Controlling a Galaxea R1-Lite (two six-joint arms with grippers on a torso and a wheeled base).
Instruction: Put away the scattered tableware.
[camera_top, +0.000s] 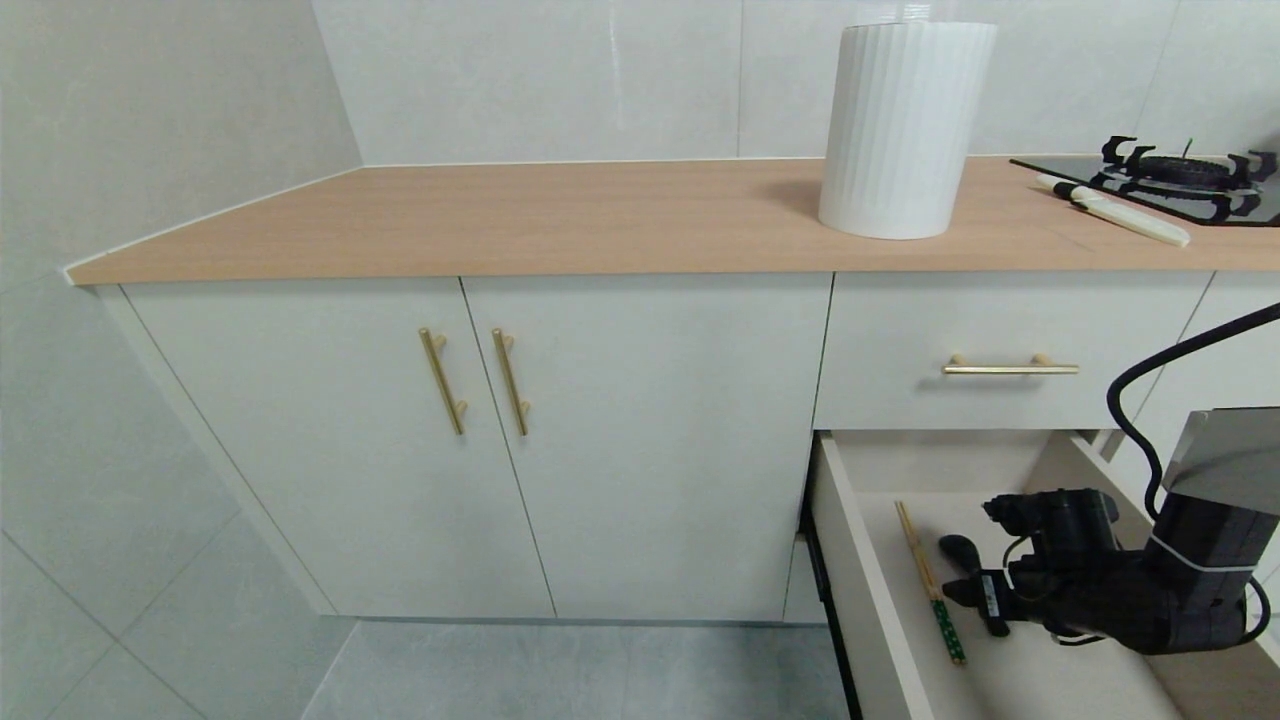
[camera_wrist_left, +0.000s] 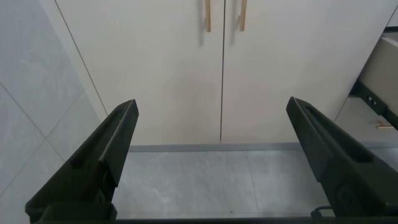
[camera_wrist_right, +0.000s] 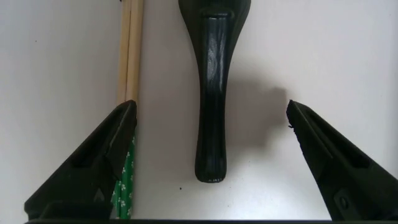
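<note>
Two chopsticks (camera_top: 930, 585): slim pale wood with green patterned ends, laid flat in the open drawer (camera_top: 850, 560).
Spoon (camera_top: 965, 552): glossy black, long tapered handle, placed just beside the chopsticks.
Right gripper (camera_wrist_right: 209, 111): fingers spread apart over the spoon handle, nothing grasped.
Left gripper (camera_wrist_left: 211, 109): fingers released, facing smooth white cabinet doors (camera_wrist_left: 155, 62).

Open drawer (camera_top: 858, 590) holds two items, both flat on its floor.
- Chopsticks (camera_top: 930, 585) (camera_wrist_right: 129, 68): a light wood pair, side by side and touching. The green patterned ends point to the drawer front. They lie nearer the drawer's left wall.
- Spoon (camera_top: 961, 551) (camera_wrist_right: 211, 93): glossy black, just right of the chopsticks and roughly parallel, with a small gap between them. Bowl to the drawer back, handle to the front.
- White knife-like utensil (camera_top: 1115, 212): on the countertop (camera_top: 560, 215) above the drawer, lying diagonally.
</note>
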